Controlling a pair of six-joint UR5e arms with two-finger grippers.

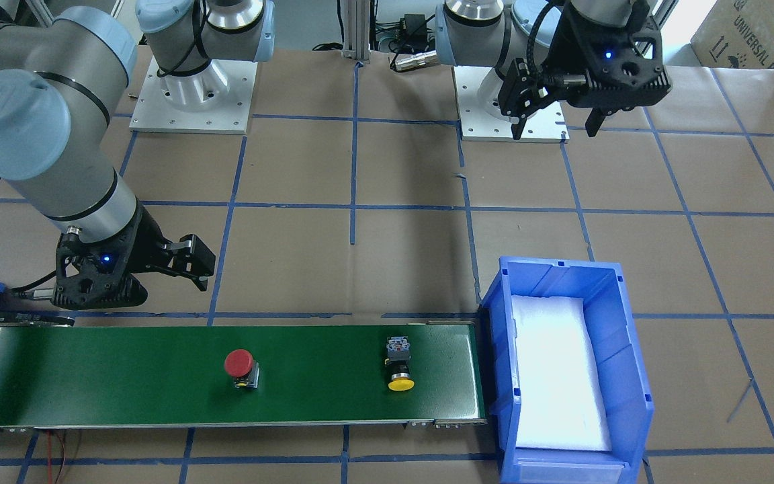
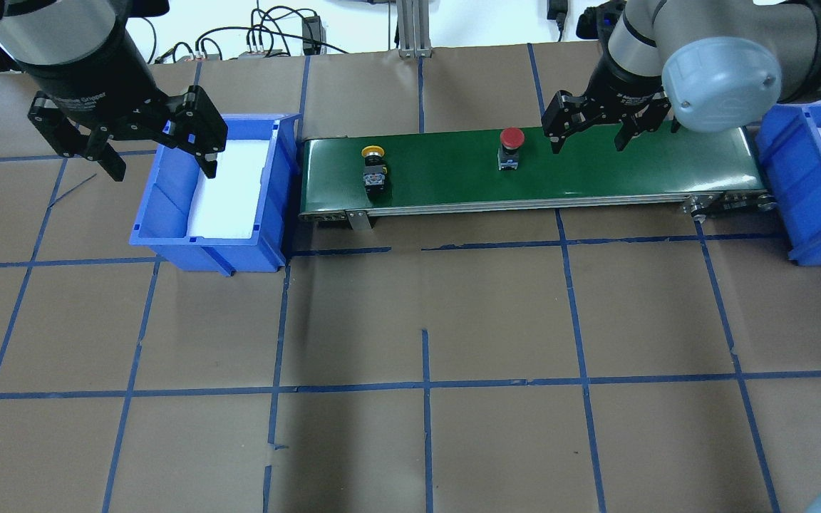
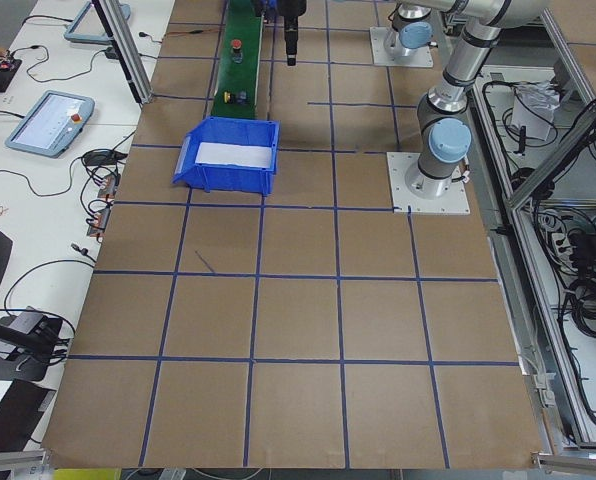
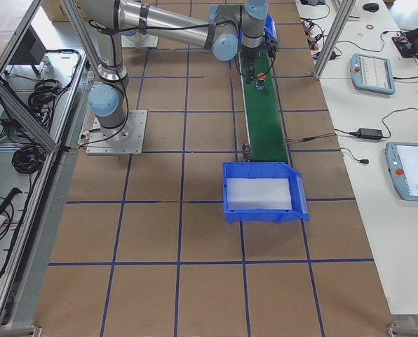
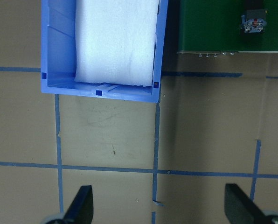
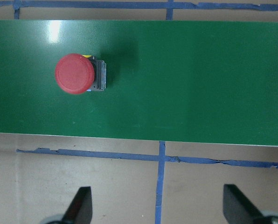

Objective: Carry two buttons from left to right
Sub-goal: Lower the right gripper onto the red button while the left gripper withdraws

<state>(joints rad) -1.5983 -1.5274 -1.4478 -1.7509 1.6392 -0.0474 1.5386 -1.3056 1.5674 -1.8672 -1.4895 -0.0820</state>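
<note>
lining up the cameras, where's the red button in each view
Front-facing: red button left of middle on the green belt.
Overhead: right of middle on the belt.
Exterior left: tiny red dot near the top.
Exterior right: small, near the top.
Left wrist: not in it.
Right wrist: upper left.
Shared landmark: the green belt.

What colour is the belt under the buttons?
The belt is dark green; right wrist view shows it best.
</note>
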